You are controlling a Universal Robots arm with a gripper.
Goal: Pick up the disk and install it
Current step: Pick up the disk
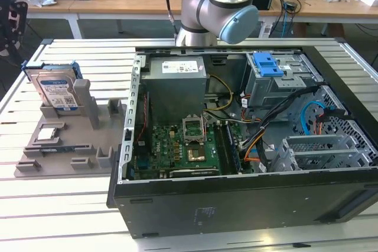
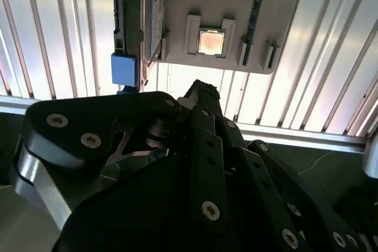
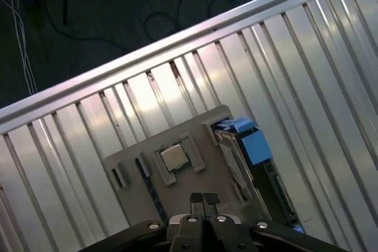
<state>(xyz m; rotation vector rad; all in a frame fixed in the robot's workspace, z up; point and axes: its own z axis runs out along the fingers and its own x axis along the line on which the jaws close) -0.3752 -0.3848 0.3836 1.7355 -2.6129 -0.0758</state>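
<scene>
The tool [image 3: 203,200] hangs above the grey holder [image 3: 177,184], its fingertips pressed together and gripping nothing. The disk [image 3: 249,144] stands on edge in a slot at the holder's rim, with a bare processor chip [image 3: 173,157] seated in the holder's middle. As I judge it, shut jaws meeting the disk's thin top edge could tip it out of the holder or snag a blue rail. Under the holder, the slatted metal desk [image 3: 283,69] looks slick. Beyond the holder lies dark floor [image 3: 88,28].
</scene>
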